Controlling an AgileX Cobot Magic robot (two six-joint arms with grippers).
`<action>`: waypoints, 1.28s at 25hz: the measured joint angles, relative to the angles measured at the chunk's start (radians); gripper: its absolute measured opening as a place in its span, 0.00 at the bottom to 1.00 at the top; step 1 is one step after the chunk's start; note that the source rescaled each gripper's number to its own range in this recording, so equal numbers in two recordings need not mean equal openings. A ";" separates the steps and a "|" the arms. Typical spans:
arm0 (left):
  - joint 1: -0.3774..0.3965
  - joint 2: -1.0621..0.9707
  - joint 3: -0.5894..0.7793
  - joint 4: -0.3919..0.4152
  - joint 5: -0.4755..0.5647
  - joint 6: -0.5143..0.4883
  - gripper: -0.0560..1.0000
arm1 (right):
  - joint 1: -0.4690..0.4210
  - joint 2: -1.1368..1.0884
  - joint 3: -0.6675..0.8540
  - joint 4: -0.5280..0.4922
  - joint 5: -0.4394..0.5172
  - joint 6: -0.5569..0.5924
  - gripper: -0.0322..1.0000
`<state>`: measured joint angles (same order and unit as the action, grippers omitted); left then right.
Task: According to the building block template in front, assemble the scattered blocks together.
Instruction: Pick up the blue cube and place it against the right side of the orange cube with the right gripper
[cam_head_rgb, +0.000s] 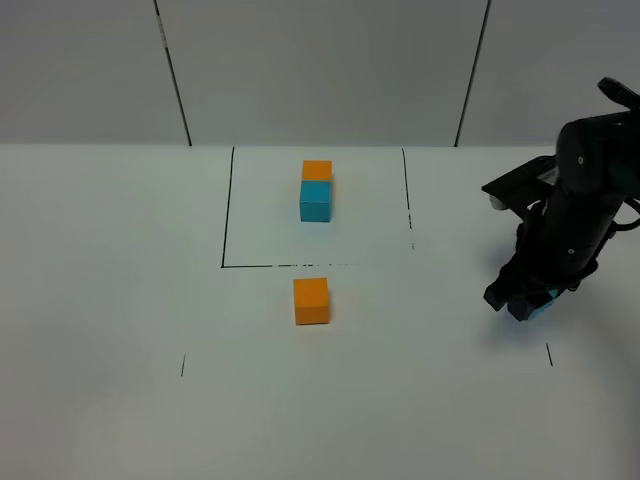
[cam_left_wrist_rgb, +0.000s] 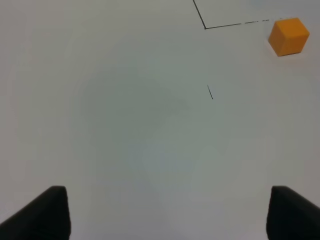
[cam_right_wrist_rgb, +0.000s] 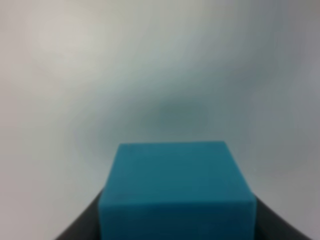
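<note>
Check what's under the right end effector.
The cyan-blue cube, gripped in the right end effector. From the high camera only its lower corner shows; the arm covers the rest, and whether it touches the table is hidden.

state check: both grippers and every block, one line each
left gripper: open, empty.
right gripper: shut on the cyan-blue cube.
cyan-blue cube: gripped between the right gripper's jaws.
loose orange cube: resting on the table, untouched, just outside the black outline.
template pair: orange and cyan-blue cubes touching face to face, inside the outline.
</note>
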<state>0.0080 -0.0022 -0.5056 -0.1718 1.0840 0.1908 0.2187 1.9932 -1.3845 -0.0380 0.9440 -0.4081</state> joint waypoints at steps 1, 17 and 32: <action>0.000 0.000 0.000 0.000 0.000 0.000 0.70 | 0.007 0.000 -0.002 0.003 0.014 -0.078 0.03; 0.000 0.000 0.000 0.000 0.000 0.000 0.70 | 0.124 0.061 -0.017 0.013 0.005 -0.587 0.03; 0.000 0.000 0.000 0.000 0.000 0.000 0.70 | 0.176 0.165 -0.170 0.008 -0.003 -0.709 0.03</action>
<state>0.0080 -0.0022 -0.5056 -0.1718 1.0840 0.1908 0.3948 2.1579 -1.5550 -0.0299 0.9409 -1.1175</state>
